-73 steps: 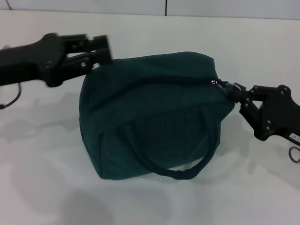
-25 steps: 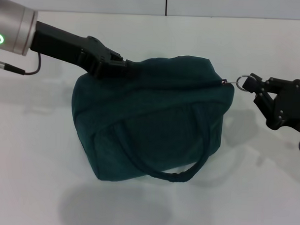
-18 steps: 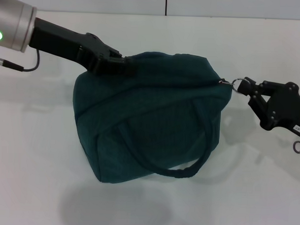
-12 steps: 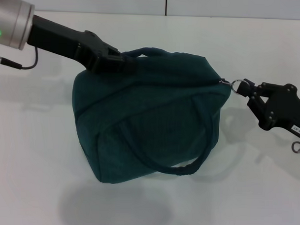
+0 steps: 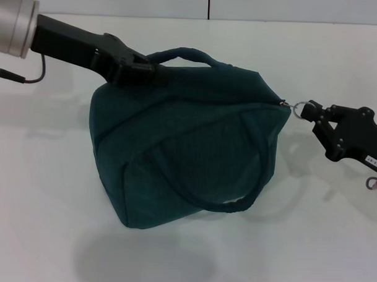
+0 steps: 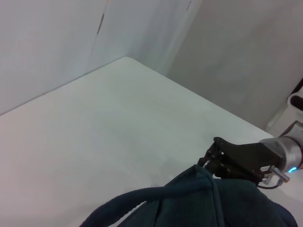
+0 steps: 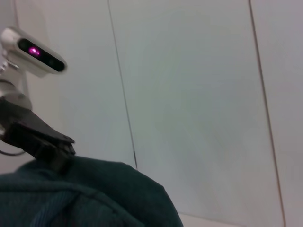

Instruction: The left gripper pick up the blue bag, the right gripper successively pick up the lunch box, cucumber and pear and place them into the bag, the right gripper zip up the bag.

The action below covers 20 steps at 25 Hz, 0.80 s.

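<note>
The blue bag (image 5: 188,153) sits in the middle of the white table, zipped along its top. My left gripper (image 5: 147,71) is shut on the bag's rear handle (image 5: 182,53), which arches up above the bag. At the bag's right end my right gripper (image 5: 311,112) is shut on the metal ring pull (image 5: 299,108) of the zipper. The front handle (image 5: 236,204) hangs down the near side. In the left wrist view the rear handle (image 6: 137,201) shows close up, with the right gripper (image 6: 215,156) beyond it. The lunch box, cucumber and pear are out of view.
The white table (image 5: 50,204) spreads around the bag, with its far edge against a pale wall (image 5: 273,8). A thin cable (image 5: 11,76) trails from the left arm. In the right wrist view the left wrist camera (image 7: 38,54) shows above the bag (image 7: 94,194).
The left gripper closed onto the bag's rear handle and pulled it up into an arch above the bag. The right gripper drew the zipper pull a little rightward and holds there.
</note>
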Each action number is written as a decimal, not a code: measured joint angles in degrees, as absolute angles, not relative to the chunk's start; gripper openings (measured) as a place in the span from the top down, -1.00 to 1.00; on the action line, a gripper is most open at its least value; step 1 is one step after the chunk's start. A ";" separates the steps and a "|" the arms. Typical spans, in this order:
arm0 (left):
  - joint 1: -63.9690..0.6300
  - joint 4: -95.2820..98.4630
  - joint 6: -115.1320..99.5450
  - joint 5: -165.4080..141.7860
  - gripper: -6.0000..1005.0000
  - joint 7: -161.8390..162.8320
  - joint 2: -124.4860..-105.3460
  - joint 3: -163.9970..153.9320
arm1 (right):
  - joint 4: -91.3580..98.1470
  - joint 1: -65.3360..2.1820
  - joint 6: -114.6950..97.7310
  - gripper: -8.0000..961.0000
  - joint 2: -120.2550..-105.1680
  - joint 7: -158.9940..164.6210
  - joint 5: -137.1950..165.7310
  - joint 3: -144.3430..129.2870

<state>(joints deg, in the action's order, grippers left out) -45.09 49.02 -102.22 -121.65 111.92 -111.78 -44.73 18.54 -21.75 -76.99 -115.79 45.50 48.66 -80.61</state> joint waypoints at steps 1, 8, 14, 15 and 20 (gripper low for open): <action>-45.09 49.00 -102.21 -121.65 0.89 111.93 -111.78 -44.73 | 18.54 -21.86 -76.38 0.92 -115.82 45.51 48.70 -80.76; -45.45 48.89 -102.09 -120.62 0.89 112.05 -112.01 -44.67 | 18.54 -22.22 -77.68 0.92 -115.93 45.78 48.95 -83.36; -45.83 48.97 -101.85 -119.53 0.87 113.50 -112.12 -44.41 | 17.52 -21.66 -77.89 0.92 -115.89 45.61 46.09 -82.73; -45.85 48.97 -101.84 -119.41 0.87 113.52 -112.12 -44.39 | 17.09 -21.80 -77.49 0.92 -115.85 45.59 45.81 -82.74; -45.94 48.85 -101.76 -119.08 0.64 113.55 -112.23 -44.38 | 16.54 -23.08 -74.67 0.92 -115.92 45.74 46.25 -83.66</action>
<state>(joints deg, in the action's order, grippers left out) -45.94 48.85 -101.76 -119.08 113.55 -112.23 -44.38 16.54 -23.08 -74.67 -115.92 45.74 46.25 -83.66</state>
